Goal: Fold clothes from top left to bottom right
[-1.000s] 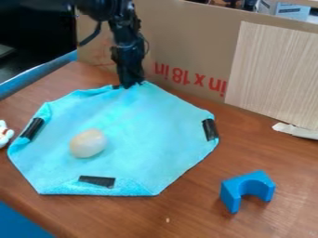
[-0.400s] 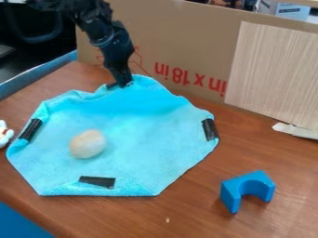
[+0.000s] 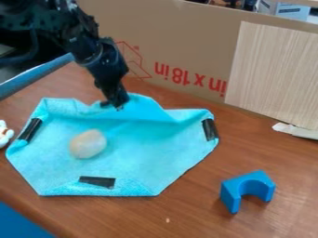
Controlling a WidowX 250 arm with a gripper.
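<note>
My gripper (image 3: 115,106) is at the back edge of the light blue cloth (image 3: 142,151), shut on that edge. The held part is lifted and pulled inward, making a raised ridge with a fold that runs toward the right corner. The rest of the cloth lies flat on the table, with black strips on its left, right and front edges. A pale, roundish object (image 3: 88,144) rests on the cloth's left half, in front of the gripper.
A blue arch-shaped block (image 3: 247,189) stands on the wooden table (image 3: 205,214) at the front right. A small white figure (image 3: 5,133) is at the left edge. Behind the table rises a cardboard wall (image 3: 186,46) with a pale wood-patterned panel (image 3: 273,74).
The gripper has moved toward the camera and slightly left, drawing the cloth's back edge with it. That edge has lifted and come forward, baring more table behind; the pale object stayed about where it was.
</note>
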